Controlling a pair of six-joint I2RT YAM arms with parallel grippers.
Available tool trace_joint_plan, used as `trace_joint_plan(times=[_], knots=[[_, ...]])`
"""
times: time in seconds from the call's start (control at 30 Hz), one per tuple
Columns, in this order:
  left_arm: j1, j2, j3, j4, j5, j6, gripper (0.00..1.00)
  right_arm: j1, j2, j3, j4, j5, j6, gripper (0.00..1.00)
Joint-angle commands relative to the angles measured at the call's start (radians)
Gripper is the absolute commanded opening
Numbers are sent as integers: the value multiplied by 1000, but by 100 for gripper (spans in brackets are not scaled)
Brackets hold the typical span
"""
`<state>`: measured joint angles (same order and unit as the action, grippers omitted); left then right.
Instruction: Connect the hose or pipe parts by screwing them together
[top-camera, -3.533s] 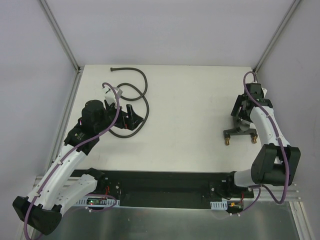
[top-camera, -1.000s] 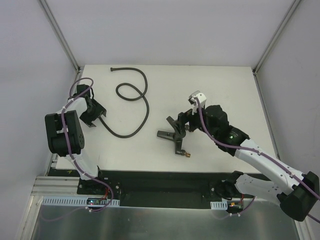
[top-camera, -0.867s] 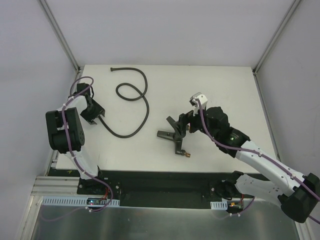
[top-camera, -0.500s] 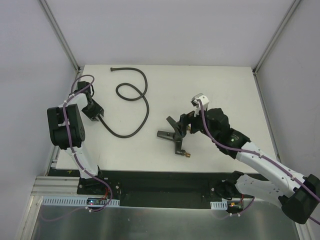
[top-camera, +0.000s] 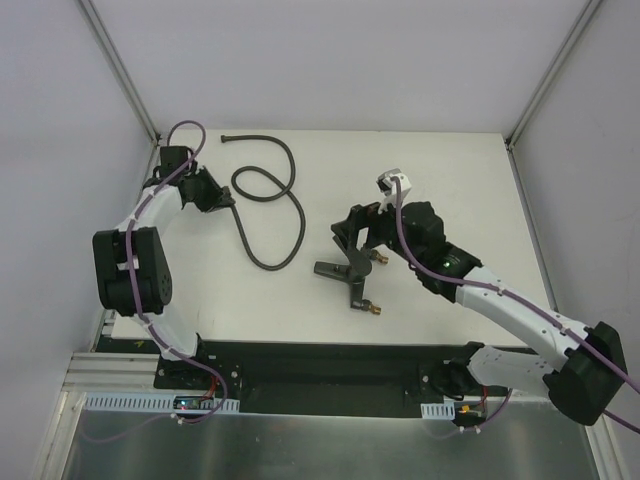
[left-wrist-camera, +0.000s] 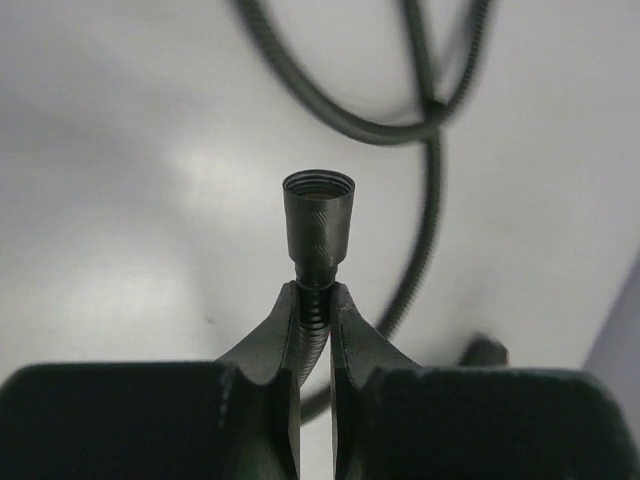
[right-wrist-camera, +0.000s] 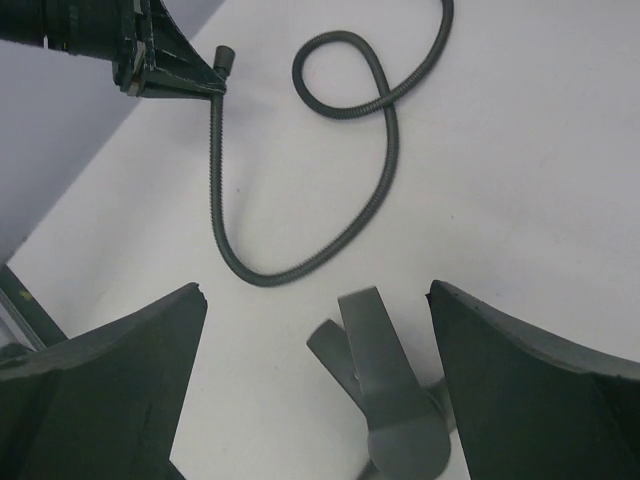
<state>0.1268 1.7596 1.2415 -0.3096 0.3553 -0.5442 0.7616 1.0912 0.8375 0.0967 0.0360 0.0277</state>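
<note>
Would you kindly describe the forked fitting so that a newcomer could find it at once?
On the white table, look near the middle, just under the open right gripper. There lies the short dark grey forked fitting; unlike the long thin dark grey flexible hose to its left, it is stubby, branched and brass-tipped.

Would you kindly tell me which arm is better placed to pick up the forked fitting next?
Right. The right gripper is open beside the forked fitting, while the left gripper is shut on the hose behind its nut.
</note>
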Motion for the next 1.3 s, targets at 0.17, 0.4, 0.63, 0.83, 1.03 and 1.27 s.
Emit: trace_joint_plan(times=[0.17, 0.4, 0.63, 0.83, 1.03, 1.27], knots=[[-203, -291, -137, 409, 424, -105, 0, -7, 267, 94, 496, -241, 108, 94], [-262, -417, -269, 578, 455, -195, 0, -7, 400, 129, 603, -380, 20, 78], [-268, -462, -359, 773, 461, -362, 0, -5, 484, 153, 704, -435, 37, 75], [-282, -469, -378, 846, 455, -411, 0, -2, 564, 253, 664, -467, 0, 71], [-283, -457, -419, 955, 433, -506, 0, 1, 607, 320, 611, -460, -3, 58], [-283, -411, -416, 1032, 396, -592, 0, -13, 592, 327, 512, -407, -72, 18]])
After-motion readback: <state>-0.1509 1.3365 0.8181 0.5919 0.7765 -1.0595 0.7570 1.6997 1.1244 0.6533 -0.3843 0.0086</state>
